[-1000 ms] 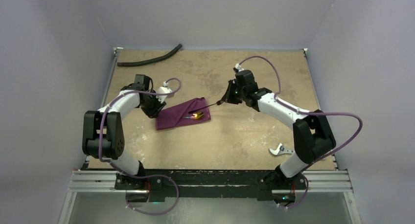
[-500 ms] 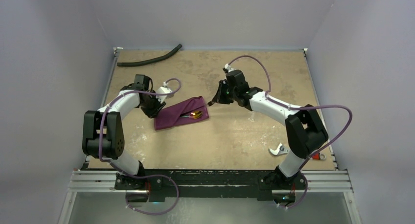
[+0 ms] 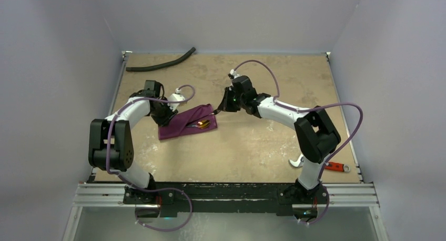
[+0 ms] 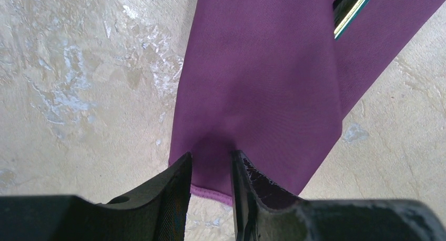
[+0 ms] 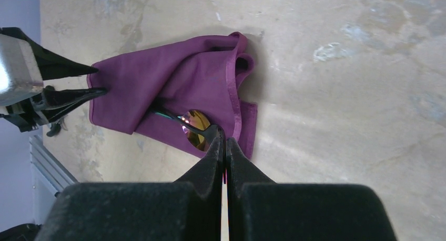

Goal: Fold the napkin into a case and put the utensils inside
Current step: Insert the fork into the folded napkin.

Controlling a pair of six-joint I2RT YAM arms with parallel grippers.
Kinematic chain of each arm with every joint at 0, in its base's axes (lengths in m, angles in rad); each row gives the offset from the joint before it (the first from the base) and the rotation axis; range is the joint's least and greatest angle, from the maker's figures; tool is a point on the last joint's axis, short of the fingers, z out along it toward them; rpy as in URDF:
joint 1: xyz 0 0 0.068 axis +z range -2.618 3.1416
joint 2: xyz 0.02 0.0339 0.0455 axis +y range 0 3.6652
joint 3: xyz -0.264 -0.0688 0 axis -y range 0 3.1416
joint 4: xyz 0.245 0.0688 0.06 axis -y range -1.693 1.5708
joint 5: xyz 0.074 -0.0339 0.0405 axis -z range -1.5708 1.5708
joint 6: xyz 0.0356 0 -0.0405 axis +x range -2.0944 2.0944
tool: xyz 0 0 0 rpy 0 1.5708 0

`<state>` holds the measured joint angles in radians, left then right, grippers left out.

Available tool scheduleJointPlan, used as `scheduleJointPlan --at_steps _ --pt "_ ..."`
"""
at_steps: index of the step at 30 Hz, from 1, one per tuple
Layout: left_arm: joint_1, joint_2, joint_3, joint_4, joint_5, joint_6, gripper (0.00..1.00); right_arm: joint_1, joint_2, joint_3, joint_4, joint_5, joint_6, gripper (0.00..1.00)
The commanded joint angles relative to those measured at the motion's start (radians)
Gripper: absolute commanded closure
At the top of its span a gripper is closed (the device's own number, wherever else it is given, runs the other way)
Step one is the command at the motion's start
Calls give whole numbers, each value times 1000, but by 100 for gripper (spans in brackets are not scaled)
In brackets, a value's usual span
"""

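Note:
The plum-purple napkin (image 3: 184, 124) lies folded left of the table's centre; it also fills the left wrist view (image 4: 263, 67). The spoon's gold bowl (image 5: 195, 130) pokes out of the napkin (image 5: 158, 88), and its shiny handle runs under a fold. In the top view the spoon (image 3: 204, 125) lies at the napkin's right end. My right gripper (image 5: 223, 133) is shut, tips holding a dark utensil by its head; its handle runs into the napkin. My left gripper (image 4: 211, 154) stands slightly open, both tips down on the napkin's left edge. A shiny utensil handle (image 4: 350, 9) lies on the cloth. From above, the left gripper (image 3: 167, 119) and right gripper (image 3: 217, 111) flank the napkin.
A long black hose (image 3: 160, 64) lies at the back left of the table. A red-handled tool with silver jaws (image 3: 315, 163) sits near the right arm's base. Grey walls close in the table on three sides.
My right arm has swung left until its tips reach the napkin's right end. The napkin and spoon have slid a little left. The left gripper has stayed at the cloth's left edge.

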<state>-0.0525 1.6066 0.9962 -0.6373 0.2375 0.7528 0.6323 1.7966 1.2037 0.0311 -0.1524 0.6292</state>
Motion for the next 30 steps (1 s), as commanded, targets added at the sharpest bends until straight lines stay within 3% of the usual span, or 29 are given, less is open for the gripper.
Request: scheduleJointPlan --at_steps 1,8,19,30 --pt "8 -3 -9 19 -5 27 69 18 14 54 33 -12 6 100" --pt "12 -9 -8 7 -24 44 69 18 1 16 38 -20 7 100" --pt "52 -26 187 -166 58 44 66 18 -17 -65 129 -59 32 100" --pt "232 92 154 -153 10 151 68 13 16 -99 231 -133 91 100"
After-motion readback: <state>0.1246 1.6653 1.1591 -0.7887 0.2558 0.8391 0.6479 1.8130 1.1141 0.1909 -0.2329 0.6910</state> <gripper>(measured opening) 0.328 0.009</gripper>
